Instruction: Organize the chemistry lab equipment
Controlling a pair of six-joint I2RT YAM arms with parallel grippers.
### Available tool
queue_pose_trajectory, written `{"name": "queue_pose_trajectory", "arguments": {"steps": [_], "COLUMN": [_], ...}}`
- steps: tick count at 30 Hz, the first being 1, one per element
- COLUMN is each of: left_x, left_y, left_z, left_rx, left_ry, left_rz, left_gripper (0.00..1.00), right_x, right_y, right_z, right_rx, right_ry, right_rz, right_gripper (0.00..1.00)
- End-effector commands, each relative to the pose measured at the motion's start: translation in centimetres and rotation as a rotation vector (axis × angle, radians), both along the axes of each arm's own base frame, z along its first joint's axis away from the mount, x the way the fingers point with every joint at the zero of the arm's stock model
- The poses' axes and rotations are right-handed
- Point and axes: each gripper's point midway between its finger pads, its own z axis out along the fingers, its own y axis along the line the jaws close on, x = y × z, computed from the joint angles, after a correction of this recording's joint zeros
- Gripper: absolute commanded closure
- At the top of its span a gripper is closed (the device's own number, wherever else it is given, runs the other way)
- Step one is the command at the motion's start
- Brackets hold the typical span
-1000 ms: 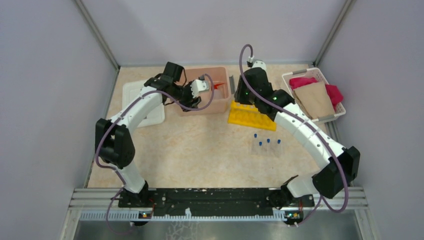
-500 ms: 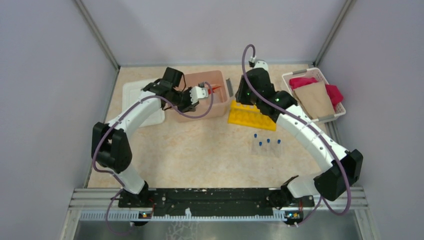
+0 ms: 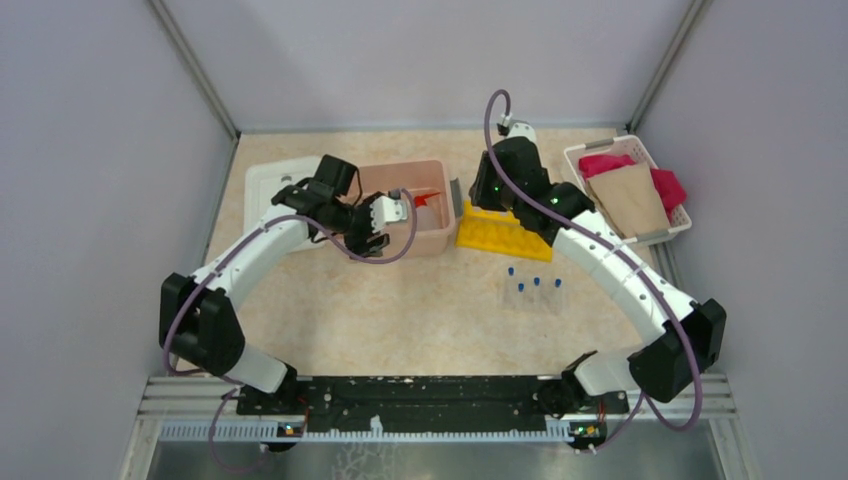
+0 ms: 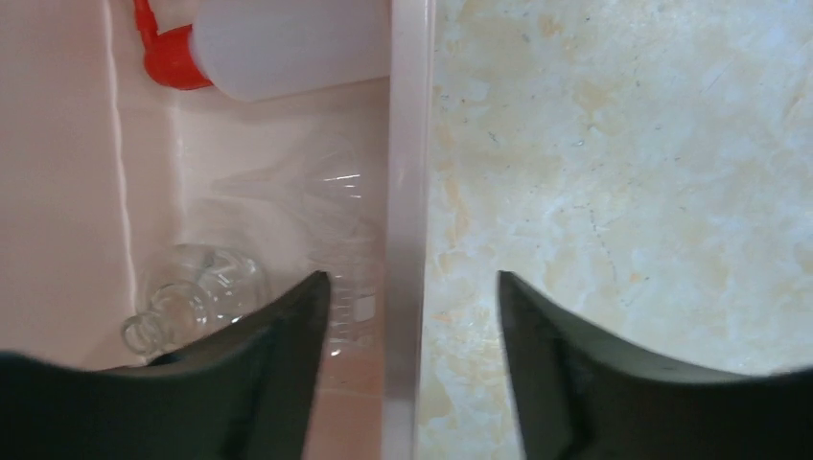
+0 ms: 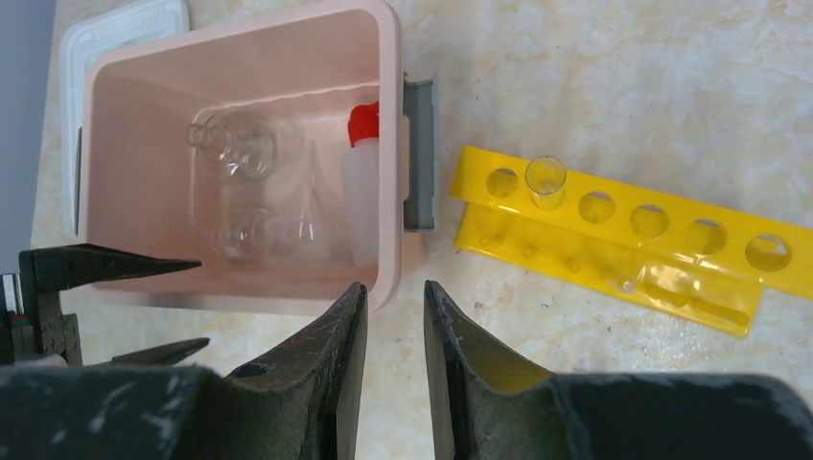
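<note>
Squeeze bottle (image 5: 362, 211) and flask (image 5: 235, 144) lie in the bin (image 5: 125, 192), rack (image 5: 623, 213) to its right, tubes (image 3: 535, 290) before the rack.

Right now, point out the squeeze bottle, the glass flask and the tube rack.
squeeze bottle (image 5: 362, 206): right wrist view, white body.
glass flask (image 5: 245, 150): right wrist view, round belly.
tube rack (image 5: 624, 214): right wrist view, top face between holes.

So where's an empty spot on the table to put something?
The big bare patch of table in front of the pink bin and yellow rack, left of the blue-capped tubes. Crowded: the back row, white lid, bin, rack and white basket close together.
</note>
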Motion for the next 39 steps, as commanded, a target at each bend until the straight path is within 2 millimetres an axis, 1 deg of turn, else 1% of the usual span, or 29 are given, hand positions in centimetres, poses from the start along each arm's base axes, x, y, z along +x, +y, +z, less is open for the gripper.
{"name": "queue_pose_trajectory", "arguments": {"steps": [1, 3, 4, 6, 8, 9, 11, 12, 13, 16, 18, 19, 20, 21, 23, 26, 28, 31, 34, 37, 39], "left_x": [0.0, 0.6, 0.6, 0.5, 0.4, 0.5, 1.0, 1.3, 1.8, 1.9, 1.6, 1.5, 1.1, 0.7, 0.1, 0.5, 0.7, 1.6, 2.5, 3.5, 3.9], "left_y": [0.3, 0.1, 0.0, 0.3, 1.3, 2.2, 4.9, 6.6, 9.0, 15.0, 18.5, 20.1, 21.4, 22.3, 23.5, 24.7, 25.0, 25.2, 25.6, 26.2, 26.5], "left_z": [2.0, 4.8, 6.5, 9.7, 11.9, 12.7, 13.1, 13.1, 12.9, 11.3, 9.7, 8.6, 7.0, 5.7, 2.8, -0.8, -2.9, -5.3, -7.3, -9.0, -10.1], "left_rx": [-0.027, -0.085, -0.126, -0.181, -0.201, -0.204, -0.186, -0.166, -0.147, -0.103, -0.084, -0.064, -0.04, -0.028, -0.001, 0.042, 0.053, 0.042, 0.033, 0.042, 0.062], "left_ry": [-0.017, -0.058, -0.076, -0.108, -0.11, -0.119, -0.135, -0.142, -0.145, -0.135, -0.112, -0.096, -0.066, -0.034, 0.029, 0.061, 0.086, 0.155, 0.238, 0.271, 0.267], "left_rz": [0.071, 0.119, 0.12, 0.127, 0.139, 0.148, 0.187, 0.213, 0.263, 0.363, 0.417, 0.44, 0.451, 0.46, 0.467, 0.481, 0.471, 0.468, 0.5, 0.531, 0.544], "left_gripper": [0.21, 0.07, 0.02, 0.01, 0.01, 0.01, 0.01, 0.01, 0.01, 0.01, 0.02, 0.03, 0.04, 0.04, 0.07, 0.12, 0.14, 0.18, 0.25, 0.32, 0.36], "right_x": [0.0, 0.0, -0.1, -0.2, -0.3, -0.3, -0.4, -0.5, -0.6, -0.9, -1.0, -1.1, -1.1, -1.1, -1.2, -1.3, -1.4, -1.5, -1.6, -1.7, -1.7], "right_y": [-0.3, -0.5, -0.5, -0.7, -0.8, -0.8, -0.9, -0.9, -0.9, -1.1, -1.1, -1.0, -1.0, -1.0, -0.9, -0.9, -1.0, -1.1, -1.2, -1.2, -1.1], "right_z": [2.5, 2.5, 2.6, 2.7, 2.9, 2.9, 3.1, 3.2, 3.3, 3.5, 3.6, 3.7, 3.7, 3.8, 3.8, 3.9, 4.0, 4.1, 3.9, 4.0, 4.1], "right_rx": [0.054, 0.048, 0.046, 0.04, 0.038, 0.038, 0.04, 0.041, 0.042, 0.047, 0.052, 0.054, 0.055, 0.058, 0.058, 0.06, 0.061, 0.064, 0.065, 0.074, 0.08], "right_ry": [-0.066, -0.068, -0.068, -0.071, -0.074, -0.075, -0.078, -0.081, -0.084, -0.089, -0.092, -0.093, -0.093, -0.095, -0.092, -0.093, -0.096, -0.097, -0.095, -0.099, -0.1], "right_rz": [-0.01, -0.014, -0.015, -0.015, -0.015, -0.013, -0.012, -0.011, -0.01, -0.008, -0.003, 0.0, 0.001, 0.005, 0.01, 0.011, 0.012, 0.01, 0.006, 0.002, 0.003], "right_gripper": [0.72, 0.72, 0.72, 0.72, 0.72, 0.72, 0.72, 0.72, 0.72, 0.72, 0.72, 0.72, 0.72, 0.72, 0.72, 0.73, 0.72, 0.73, 0.73, 0.74, 0.75]}}
